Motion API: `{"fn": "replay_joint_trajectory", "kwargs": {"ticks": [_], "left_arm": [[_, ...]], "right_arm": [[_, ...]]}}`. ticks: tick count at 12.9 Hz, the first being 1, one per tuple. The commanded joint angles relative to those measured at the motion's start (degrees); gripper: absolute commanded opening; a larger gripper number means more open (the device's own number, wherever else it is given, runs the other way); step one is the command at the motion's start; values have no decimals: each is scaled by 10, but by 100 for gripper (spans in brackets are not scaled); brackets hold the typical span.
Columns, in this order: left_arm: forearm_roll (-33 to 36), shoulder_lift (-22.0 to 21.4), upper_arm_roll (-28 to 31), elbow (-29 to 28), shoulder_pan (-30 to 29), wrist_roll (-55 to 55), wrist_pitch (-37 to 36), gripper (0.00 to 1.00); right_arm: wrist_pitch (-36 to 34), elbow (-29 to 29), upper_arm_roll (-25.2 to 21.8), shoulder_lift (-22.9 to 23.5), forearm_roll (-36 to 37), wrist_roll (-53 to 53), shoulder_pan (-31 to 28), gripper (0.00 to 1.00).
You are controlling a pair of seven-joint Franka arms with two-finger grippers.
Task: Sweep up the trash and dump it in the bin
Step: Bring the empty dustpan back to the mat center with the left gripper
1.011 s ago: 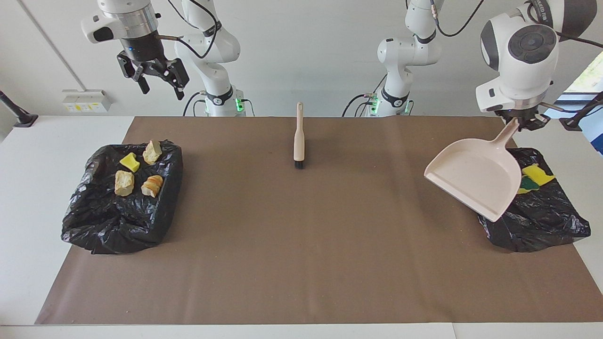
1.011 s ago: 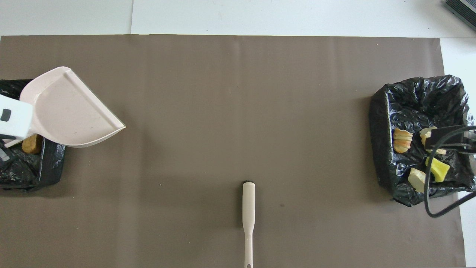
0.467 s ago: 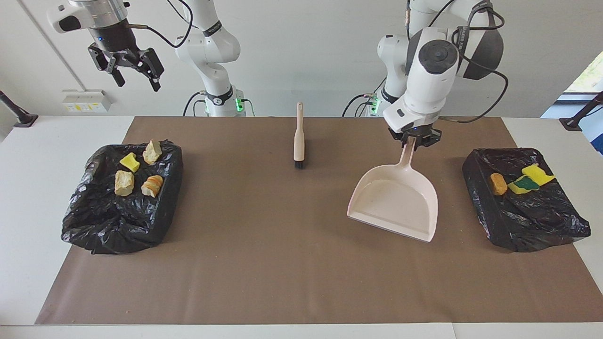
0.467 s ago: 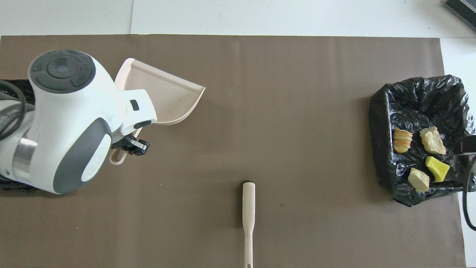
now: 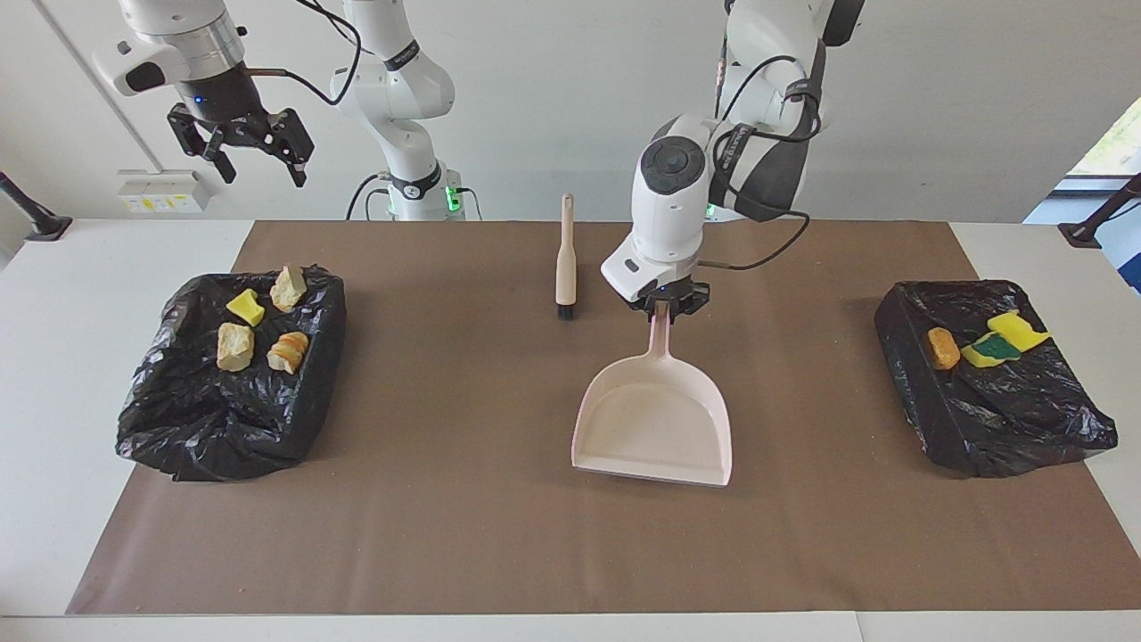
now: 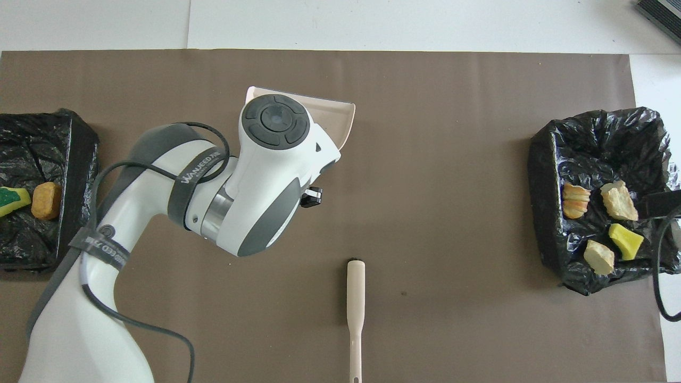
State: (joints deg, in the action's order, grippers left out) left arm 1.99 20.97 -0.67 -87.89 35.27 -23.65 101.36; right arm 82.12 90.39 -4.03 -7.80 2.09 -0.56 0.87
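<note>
With the surface (image 5: 53,357) read as a clock from the facing camera, twelve toward the robots, the left arm (image 5: 669,205) reached to the middle of the brown mat (image 5: 446,535). Its jaws were clamped narrow on the handle of the pink dustpan (image 5: 655,419). The pan sat at the dial's centre, a touch toward three o'clock, with its handle pointing to twelve and its open lip to six. The lip was held well above the mat, not touching it.

The beige hand brush (image 5: 565,267) lay at twelve o'clock, just beside the dustpan's handle but apart from it, bristles toward the centre.

The trash lay in two black-bagged bins. In the nine o'clock bin (image 5: 223,428), at the right arm's end, were a yellow sponge piece (image 5: 245,307), two pale beige lumps (image 5: 288,287) and a ridged tan lump (image 5: 288,351). In the three o'clock bin (image 5: 998,419), at the left arm's end, a brown cork-like cylinder (image 5: 942,348) rested beside a green-backed yellow sponge (image 5: 1003,339).

The right arm (image 5: 187,53) waited with its jaws spread wide and empty, raised high over the outer edge of the nine o'clock bin.
</note>
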Motion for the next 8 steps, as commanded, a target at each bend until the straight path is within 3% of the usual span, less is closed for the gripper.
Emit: {"fn": "replay_joint_trajectory", "kwargs": {"ticks": [1, 4, 8], "left_arm": [[-15, 31, 12, 24, 38, -68, 53, 0], [-15, 134, 14, 93, 71, -142, 76, 0], [-40, 135, 12, 89, 69, -171, 117, 0]], "right_arm": [[-7, -4, 9, -6, 3, 17, -6, 100], [-8, -6, 12, -10, 2, 18, 2, 100], [-8, -7, 9, -13, 2, 17, 1, 100]]}}
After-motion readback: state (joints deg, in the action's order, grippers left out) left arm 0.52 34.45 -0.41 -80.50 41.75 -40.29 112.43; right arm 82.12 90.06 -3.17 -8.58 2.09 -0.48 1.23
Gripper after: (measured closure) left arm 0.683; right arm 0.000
